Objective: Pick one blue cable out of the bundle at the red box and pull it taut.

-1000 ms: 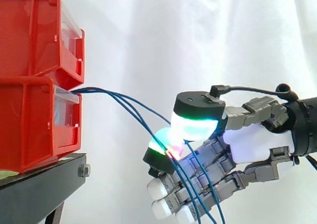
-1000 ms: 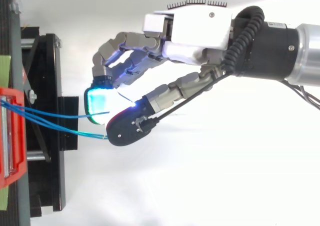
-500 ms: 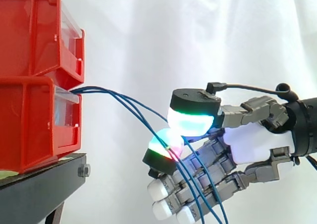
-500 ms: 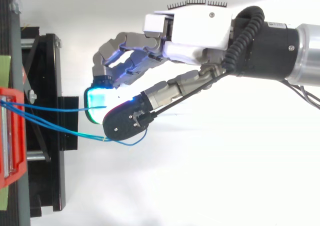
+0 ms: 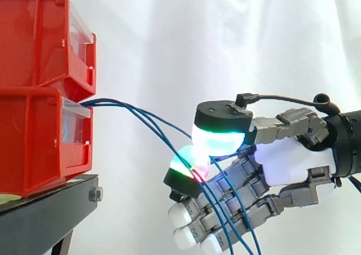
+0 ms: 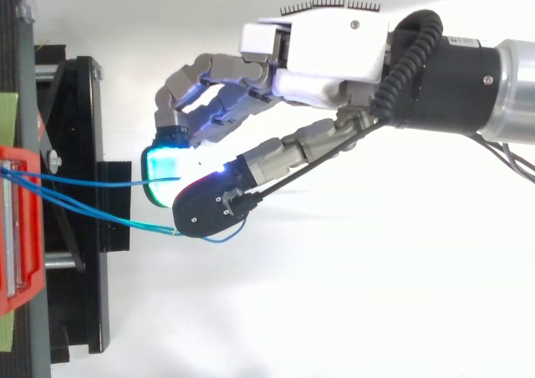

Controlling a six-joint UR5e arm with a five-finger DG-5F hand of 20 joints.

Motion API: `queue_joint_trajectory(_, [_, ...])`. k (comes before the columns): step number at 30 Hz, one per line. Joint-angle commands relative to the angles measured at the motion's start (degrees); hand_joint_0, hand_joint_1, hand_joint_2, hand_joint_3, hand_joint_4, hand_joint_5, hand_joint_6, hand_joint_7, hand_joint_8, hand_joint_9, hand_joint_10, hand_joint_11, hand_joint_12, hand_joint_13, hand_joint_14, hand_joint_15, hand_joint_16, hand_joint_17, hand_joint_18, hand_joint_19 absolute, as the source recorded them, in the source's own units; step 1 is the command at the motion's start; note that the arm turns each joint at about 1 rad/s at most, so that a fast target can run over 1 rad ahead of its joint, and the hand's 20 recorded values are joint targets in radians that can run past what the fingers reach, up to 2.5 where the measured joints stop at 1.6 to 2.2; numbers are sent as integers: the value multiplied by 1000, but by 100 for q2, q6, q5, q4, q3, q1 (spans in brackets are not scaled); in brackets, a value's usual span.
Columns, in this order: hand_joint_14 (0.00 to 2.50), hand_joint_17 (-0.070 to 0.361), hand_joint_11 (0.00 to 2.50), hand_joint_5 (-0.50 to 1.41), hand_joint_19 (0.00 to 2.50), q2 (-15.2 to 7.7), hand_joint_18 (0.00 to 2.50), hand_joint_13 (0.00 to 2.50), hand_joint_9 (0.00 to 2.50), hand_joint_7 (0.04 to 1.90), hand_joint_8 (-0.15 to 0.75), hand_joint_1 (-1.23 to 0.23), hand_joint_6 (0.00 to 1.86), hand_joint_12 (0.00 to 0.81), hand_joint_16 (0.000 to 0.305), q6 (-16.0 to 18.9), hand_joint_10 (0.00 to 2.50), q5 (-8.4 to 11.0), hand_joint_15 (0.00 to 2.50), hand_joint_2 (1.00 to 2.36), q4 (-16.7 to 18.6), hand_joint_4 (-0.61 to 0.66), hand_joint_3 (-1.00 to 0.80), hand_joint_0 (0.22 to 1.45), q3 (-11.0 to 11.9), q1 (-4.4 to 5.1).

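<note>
1. Hand (image 5: pixel 287 166): mine, reaching in from the right. The thumb pad (image 5: pixel 219 137) is closed down against a fingertip (image 5: pixel 189 163), and my other fingers (image 5: pixel 186 214) lie loosely curled beneath. I judge the two pads to be pinching one blue cable (image 6: pixel 125 219), at the spot where the glow turns red.
2. Bundle (image 5: pixel 141 115): thin blue strands leave the front of the lower red box (image 5: pixel 34 136), which sits on the black stand (image 5: pixel 51 215). They arc down and to the right, past my pads and across my lower fingers.
3. State of the cable: slack. It sags between box and pinch, and a small loop (image 6: pixel 227 237) lies just beside my thumb in the top view.
4. Handling, as I judge it: very light, limp, thin and smooth-jacketed, so likely to slide through soft pads. It would kink rather than break.
5. Where to hold: pad to pad on the single strand, clear of its neighbours and well apart from the box, with a steady pull away from it.
</note>
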Motion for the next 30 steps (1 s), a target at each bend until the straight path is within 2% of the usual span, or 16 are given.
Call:
queue_joint_trajectory(1, [8,119,368,-118,225,-6,579,548,727,1072,361,-806,909,366,53,3,6,0,221,1013,-2,147,-109,608,6,0])
queue_joint_trajectory(12, [8,124,361,-113,213,134,601,567,751,1093,372,-826,920,373,55,3,5,-26,221,1011,-406,90,-51,617,-3,-35])
queue_joint_trajectory(21, [8,124,368,-112,205,389,597,574,756,1155,370,-847,921,372,55,-32,5,-9,219,1009,-854,53,-24,634,6,-53])
queue_joint_trajectory(30, [9,116,369,-120,221,415,562,555,747,1147,354,-840,929,358,52,-32,6,-18,222,1013,-881,58,-64,651,-3,-44])
